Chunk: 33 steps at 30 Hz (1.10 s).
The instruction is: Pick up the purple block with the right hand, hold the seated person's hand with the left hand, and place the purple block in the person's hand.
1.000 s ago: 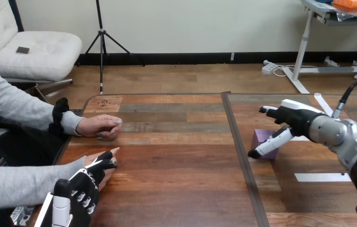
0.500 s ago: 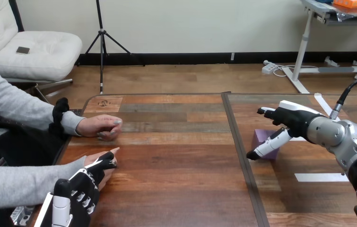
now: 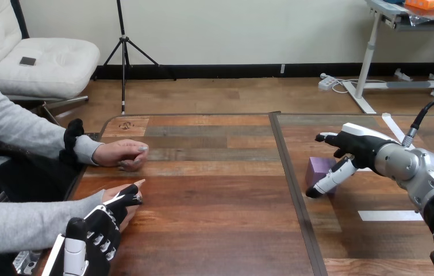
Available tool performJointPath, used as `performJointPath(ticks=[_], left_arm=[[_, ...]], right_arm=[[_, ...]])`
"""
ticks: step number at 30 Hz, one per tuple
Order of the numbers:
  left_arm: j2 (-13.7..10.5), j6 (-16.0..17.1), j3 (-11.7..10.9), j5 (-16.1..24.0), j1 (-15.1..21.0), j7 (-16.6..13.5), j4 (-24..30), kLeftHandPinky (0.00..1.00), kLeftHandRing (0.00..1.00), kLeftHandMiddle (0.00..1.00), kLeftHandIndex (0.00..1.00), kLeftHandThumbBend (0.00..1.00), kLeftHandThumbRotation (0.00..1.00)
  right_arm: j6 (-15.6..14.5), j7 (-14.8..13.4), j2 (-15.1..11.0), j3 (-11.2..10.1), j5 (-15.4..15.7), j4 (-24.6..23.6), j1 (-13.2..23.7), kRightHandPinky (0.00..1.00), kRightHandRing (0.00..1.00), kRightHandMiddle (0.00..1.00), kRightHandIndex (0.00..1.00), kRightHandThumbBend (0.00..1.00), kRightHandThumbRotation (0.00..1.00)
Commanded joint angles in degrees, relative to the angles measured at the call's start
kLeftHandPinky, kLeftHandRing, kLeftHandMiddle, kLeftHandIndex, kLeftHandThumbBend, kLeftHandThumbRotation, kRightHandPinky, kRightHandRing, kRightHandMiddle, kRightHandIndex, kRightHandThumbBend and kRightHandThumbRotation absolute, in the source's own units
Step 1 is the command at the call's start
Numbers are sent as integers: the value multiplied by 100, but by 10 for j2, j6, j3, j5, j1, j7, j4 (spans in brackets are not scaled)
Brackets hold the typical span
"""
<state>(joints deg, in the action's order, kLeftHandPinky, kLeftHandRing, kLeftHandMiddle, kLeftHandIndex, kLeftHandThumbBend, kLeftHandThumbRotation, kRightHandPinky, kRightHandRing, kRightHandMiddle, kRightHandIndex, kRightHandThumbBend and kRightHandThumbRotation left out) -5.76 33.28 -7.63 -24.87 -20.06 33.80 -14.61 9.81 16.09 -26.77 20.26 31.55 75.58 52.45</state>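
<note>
Right hand (image 3: 355,146) hangs open at the table's (image 3: 214,230) one purple block (image 3: 317,168).

The table (image 3: 214,190) is of wooden planks, split by a dark seam (image 3: 292,184) running front to back. Near its left edge a person's fist (image 3: 123,154) rests on it, with the person's other hand (image 3: 127,196) nearer the front. Right of the seam sits a purple block (image 3: 318,168), and a white tape strip (image 3: 390,215) lies nearer the front.
</note>
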Motion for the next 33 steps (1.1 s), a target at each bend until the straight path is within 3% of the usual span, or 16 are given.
performJointPath(ticks=[1, 16, 23, 33], left_arm=[[9, 4, 2, -4, 16, 3, 20, 100, 97, 89, 68, 78, 100], [10, 1, 0, -19, 22, 18, 12, 100, 97, 89, 69, 77, 100], [8, -2, 0, -16, 20, 16, 16, 100, 97, 90, 69, 78, 100], [12, 3, 0, -6, 17, 3, 21, 100, 97, 89, 68, 79, 100]], right_arm=[[4, -25, 8, 13, 11, -1, 19, 67, 87, 95, 93, 100, 18], [22, -61, 6, 44, 51, -1, 18, 59, 70, 77, 78, 100, 5], [27, -60, 6, 44, 50, 1, 19, 59, 66, 72, 73, 99, 1], [34, -73, 6, 39, 43, 2, 13, 54, 57, 62, 62, 89, 0]])
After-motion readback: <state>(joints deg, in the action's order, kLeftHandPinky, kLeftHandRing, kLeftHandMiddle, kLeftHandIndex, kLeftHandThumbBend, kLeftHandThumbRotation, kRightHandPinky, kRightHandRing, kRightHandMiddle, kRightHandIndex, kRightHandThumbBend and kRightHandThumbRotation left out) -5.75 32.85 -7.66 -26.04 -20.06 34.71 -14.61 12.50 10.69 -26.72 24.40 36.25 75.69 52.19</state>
